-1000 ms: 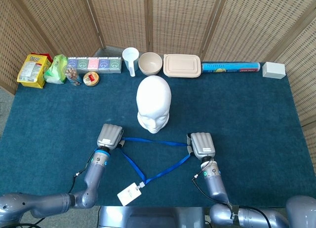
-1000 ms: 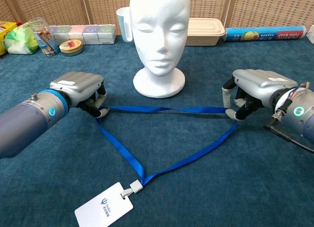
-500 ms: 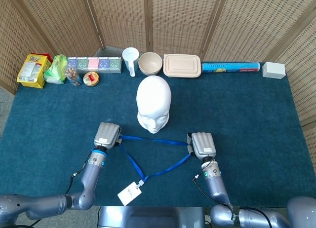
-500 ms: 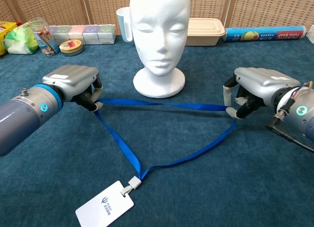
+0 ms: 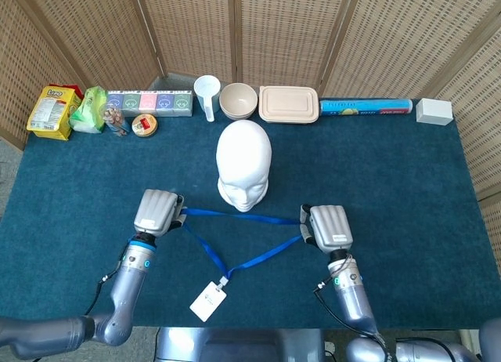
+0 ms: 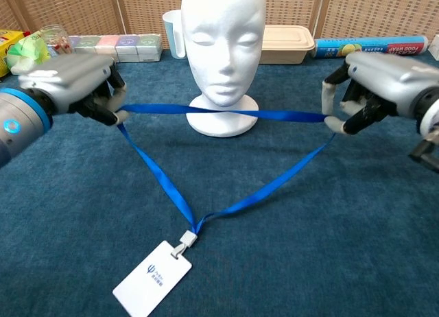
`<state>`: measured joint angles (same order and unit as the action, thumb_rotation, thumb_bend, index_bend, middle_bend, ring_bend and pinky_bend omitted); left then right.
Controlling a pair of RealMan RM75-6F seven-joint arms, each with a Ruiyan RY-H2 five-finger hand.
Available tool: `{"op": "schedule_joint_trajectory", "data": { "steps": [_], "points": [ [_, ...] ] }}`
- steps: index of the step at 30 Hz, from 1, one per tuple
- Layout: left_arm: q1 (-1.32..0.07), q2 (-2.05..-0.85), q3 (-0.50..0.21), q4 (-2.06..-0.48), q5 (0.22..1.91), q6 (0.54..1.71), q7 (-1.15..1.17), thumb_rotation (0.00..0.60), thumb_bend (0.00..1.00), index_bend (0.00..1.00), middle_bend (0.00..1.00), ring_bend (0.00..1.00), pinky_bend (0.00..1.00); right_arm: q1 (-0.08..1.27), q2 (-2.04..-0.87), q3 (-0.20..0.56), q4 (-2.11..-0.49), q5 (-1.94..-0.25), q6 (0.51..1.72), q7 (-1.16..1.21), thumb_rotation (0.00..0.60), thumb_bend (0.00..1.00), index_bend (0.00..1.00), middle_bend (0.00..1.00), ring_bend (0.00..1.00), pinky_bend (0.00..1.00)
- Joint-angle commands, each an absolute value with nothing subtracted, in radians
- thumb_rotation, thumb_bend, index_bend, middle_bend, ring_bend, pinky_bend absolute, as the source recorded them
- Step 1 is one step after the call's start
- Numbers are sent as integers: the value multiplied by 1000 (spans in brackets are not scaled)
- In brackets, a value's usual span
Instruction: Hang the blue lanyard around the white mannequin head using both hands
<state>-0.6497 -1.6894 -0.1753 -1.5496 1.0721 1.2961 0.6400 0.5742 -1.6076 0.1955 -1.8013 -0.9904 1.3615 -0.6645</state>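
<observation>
Between the two robot hands, the blue lanyard (image 6: 226,114) is stretched into a wide triangle. The left robot hand (image 6: 72,84) pinches one corner of the strap with curled-in fingers, and the right robot hand (image 6: 374,87) pinches the opposite corner the same way. Both are raised off the desk (image 6: 309,262), so the top span of the loop runs taut from one to the other, crossing just in front of the base of the white mannequin head (image 6: 223,36). Below and between the robot hands, the two lower runs of strap meet at a clip, and the white badge (image 6: 152,277) lies on the desk nearer the robot.

As a judgement of progress: the grasping and opening of the loop look done, and the loop seems wide enough to pass over the head. What remains is the main part. The span sits at about neck-base height in front of the head, not over it, so the robot hands would need to rise above the crown, carry the loop beyond it, then lower and let go.
</observation>
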Motion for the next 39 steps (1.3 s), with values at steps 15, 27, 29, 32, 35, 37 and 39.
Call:
{"op": "schedule_joint_trajectory", "data": {
  "steps": [15, 27, 29, 32, 35, 37, 39],
  "points": [
    [-607, -1392, -264, -1950, 1236, 1406, 622, 537, 453, 817, 1000, 1000, 1000, 511, -1311, 268, -2164, -1177, 1436, -555, 600, 482, 624, 948, 1000, 1000],
    [-653, -1275, -371, -2007, 1128, 1350, 633, 534, 453, 817, 1000, 1000, 1000, 562, -1165, 396, -2204, -1052, 1336, -449, 600, 483, 624, 948, 1000, 1000],
    [-664, -1269, -386, -2001, 1094, 1336, 628, 535, 453, 816, 1000, 1000, 1000, 576, -1155, 412, -2192, -1024, 1322, -442, 600, 483, 625, 949, 1000, 1000],
    [-679, -1264, -398, -1990, 1052, 1317, 622, 540, 452, 816, 1000, 1000, 1000, 593, -1144, 427, -2174, -987, 1303, -434, 600, 483, 625, 950, 1000, 1000],
    [-691, -1260, -406, -1987, 1017, 1298, 612, 534, 452, 816, 1000, 1000, 1000, 605, -1135, 436, -2157, -962, 1292, -429, 600, 482, 626, 950, 1000, 1000],
    [-700, -1258, -410, -1985, 1002, 1291, 609, 536, 452, 817, 1000, 1000, 1000, 612, -1130, 440, -2146, -947, 1285, -421, 600, 482, 626, 950, 1000, 1000],
    [-714, -1261, -418, -1976, 985, 1284, 606, 536, 452, 816, 1000, 1000, 1000, 621, -1126, 448, -2129, -926, 1274, -406, 600, 483, 627, 950, 1000, 1000]
  ]
}}
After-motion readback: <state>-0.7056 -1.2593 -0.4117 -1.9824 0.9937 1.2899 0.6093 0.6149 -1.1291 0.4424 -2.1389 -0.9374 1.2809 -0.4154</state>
